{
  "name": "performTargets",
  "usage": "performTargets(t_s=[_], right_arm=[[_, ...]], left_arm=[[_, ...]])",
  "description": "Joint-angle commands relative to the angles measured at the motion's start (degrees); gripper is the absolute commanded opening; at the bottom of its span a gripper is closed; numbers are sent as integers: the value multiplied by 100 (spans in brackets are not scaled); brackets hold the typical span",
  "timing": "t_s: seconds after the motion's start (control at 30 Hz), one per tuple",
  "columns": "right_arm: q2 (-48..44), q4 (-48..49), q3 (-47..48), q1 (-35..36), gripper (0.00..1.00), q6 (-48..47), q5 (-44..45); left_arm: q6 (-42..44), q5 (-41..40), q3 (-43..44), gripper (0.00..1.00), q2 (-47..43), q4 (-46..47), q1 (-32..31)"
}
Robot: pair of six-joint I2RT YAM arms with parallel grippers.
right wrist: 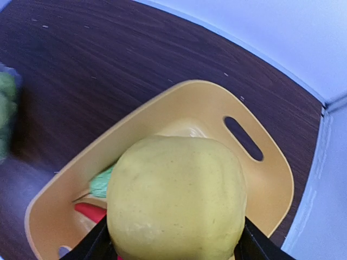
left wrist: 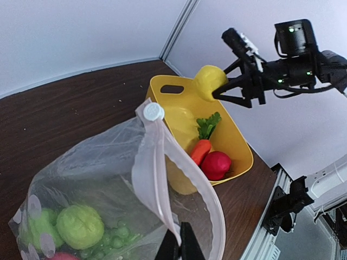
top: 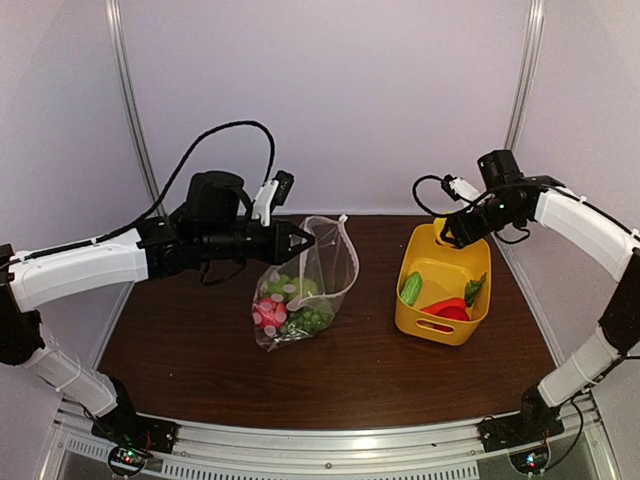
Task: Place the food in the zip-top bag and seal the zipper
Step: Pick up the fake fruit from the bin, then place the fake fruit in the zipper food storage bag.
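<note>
- Top view. Left of centre, the left gripper (top: pixel 300 240) has its fingers pressed together on the raised rim of the zip-top bag (top: pixel 318 262). You hold the rim high so that the mouth gapes toward the right side of the frame. The bag's lower part rests on the table (top: pixel 200 340) with green and pink-red food already inside.
- Top view, upper right. The right gripper (top: pixel 447 233) pinches the lemon (top: pixel 440 226) above the far end of the basket (top: pixel 432 325). The lemon hangs clear of the basket wall, which suits a carry across to the open mouth. The cucumber (top: pixel 410 289) lies inside the basket, so the filling step appears only partly done.
- Left wrist view. At bottom centre the closed fingers grip the bag at its zipper (left wrist: pixel 154 162), which rises to a white tab (left wrist: pixel 153 112) near the middle. The strip is unsealed, since the two sides stand apart. A green apple (left wrist: pixel 80 226) and grapes (left wrist: pixel 116 238) sit at lower left, within the bag. At upper right the lemon is clamped above the basket, where a carrot (left wrist: pixel 200 151) and a red fruit (left wrist: pixel 216 164) wait.
- Right wrist view. The lemon fills the lower centre, with a dark finger on each flank at the bottom edge. The basket lies beneath it. You see the bag only as a blurred green patch at the left edge, well apart.
</note>
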Motion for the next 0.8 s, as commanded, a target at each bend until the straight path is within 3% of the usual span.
performTargets(t_s=[0.0,0.17,0.37,0.53,0.77], right_arm=[[-636,-558,219,451,48,-280,-2228],[-746,-605,1001,1453,52,-141,-3644],[273,-932,2010,2311,51,61,-4111],[916,-1053,2245,2562,49,127,-4019],[1148,-817,2077,2709,52,370,-2920]], left_arm=[[-21,98,96,0,149,316,-30],[-32,109,246,0,262,282,-30],[-86,141,358,0,239,184,-30],[-130,31,334,0,72,169,-38],[-126,61,326,0,-22,160,-39]])
